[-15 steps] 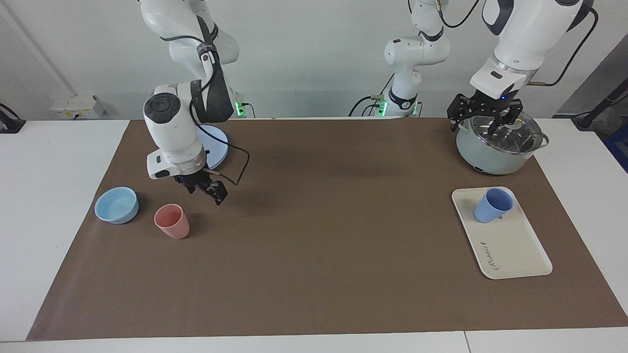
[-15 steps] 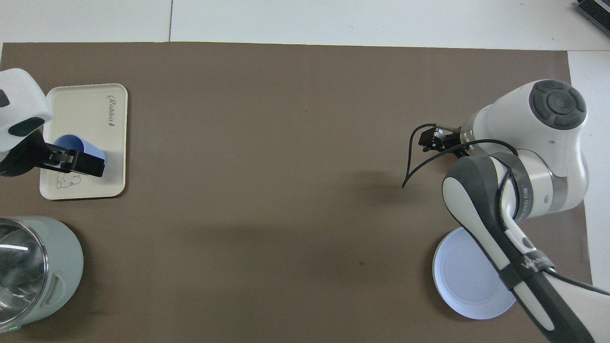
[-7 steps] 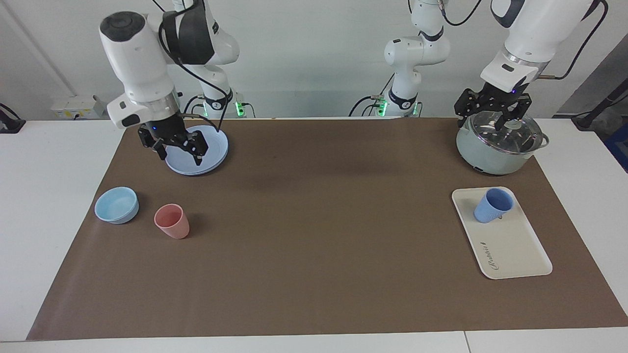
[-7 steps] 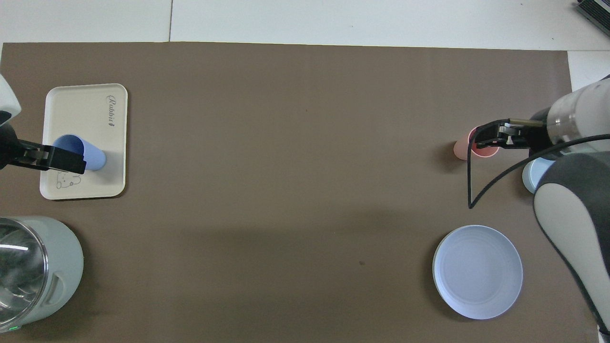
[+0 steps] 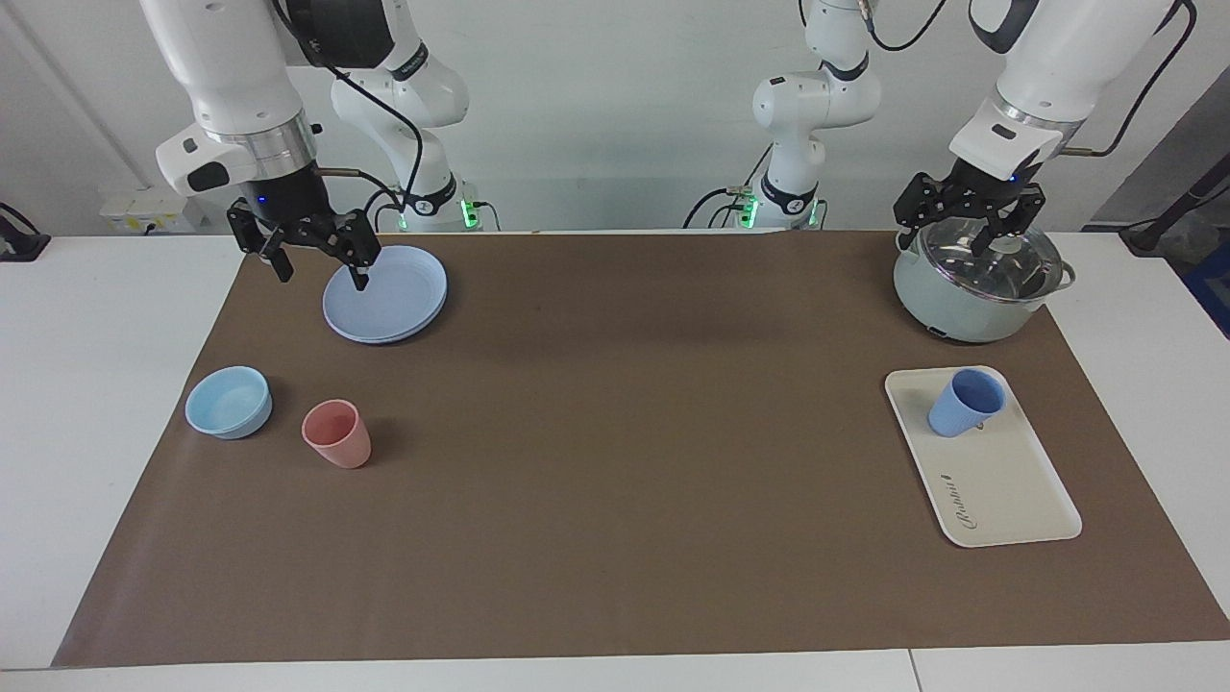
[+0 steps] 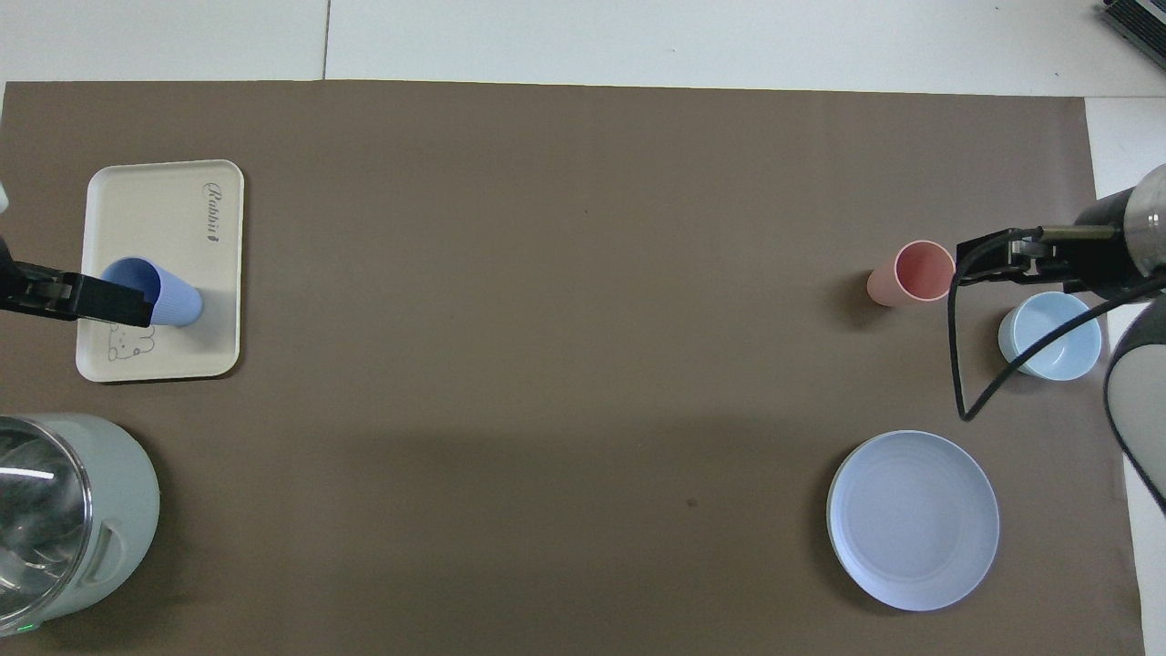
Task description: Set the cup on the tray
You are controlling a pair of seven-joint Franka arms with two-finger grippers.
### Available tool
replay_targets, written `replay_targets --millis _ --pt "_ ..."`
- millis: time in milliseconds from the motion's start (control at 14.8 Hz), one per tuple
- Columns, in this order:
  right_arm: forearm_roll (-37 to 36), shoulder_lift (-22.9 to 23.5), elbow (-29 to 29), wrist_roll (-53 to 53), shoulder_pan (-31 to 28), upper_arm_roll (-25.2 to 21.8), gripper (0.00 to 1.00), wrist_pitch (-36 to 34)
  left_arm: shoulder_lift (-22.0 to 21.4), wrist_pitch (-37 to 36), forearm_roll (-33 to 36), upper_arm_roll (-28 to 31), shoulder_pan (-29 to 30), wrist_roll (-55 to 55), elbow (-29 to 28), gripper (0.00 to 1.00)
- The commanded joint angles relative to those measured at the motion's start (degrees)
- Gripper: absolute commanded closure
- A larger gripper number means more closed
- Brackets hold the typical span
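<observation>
The periwinkle-blue cup (image 5: 966, 402) stands upright on the cream-white tray (image 5: 1009, 490), at the tray's end nearer to the robots. In the overhead view the cup (image 6: 164, 293) is on the tray (image 6: 164, 219) next to the bear drawing. My left gripper (image 5: 961, 235) is open and empty, raised high by the tray, apart from the cup. In the overhead view the left gripper (image 6: 137, 308) partly covers the cup's rim. My right gripper (image 5: 322, 269) is open and empty, raised high near the pink cup. It also shows in the overhead view (image 6: 966, 251).
A lidded pale-green pot (image 5: 975, 288) stands nearer to the robots than the tray. At the right arm's end are a round blue plate (image 5: 386, 293), a pink cup (image 5: 336, 434) and a low light-blue bowl (image 5: 229, 402). A brown mat covers the table.
My right gripper has risen from beside the pink cup and drawn back toward the light-blue bowl. My left gripper has risen a little by the tray. The blue cup has stayed on the tray.
</observation>
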Motion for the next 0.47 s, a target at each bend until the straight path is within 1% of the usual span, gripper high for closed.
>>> replay_targets --millis 0,203,407 --pt "0.0 -2.1 -2.3 -1.8 -0.9 0.5 0.00 -1.6 -0.2 1.0 -0.8 -0.3 0.5 1.3 -0.2 0.00" --pt "0.7 -2.6 -2.8 -2.2 -0.9 0.5 0.00 -1.8 -0.3 0.7 -0.4 -0.4 0.3 1.3 -0.7 0.00" --pt "0.7 -2.9 -2.6 -7.0 -0.8 0.5 0.00 -2.1 -0.5 1.7 -0.4 -0.4 0.2 1.9 -1.5 0.00"
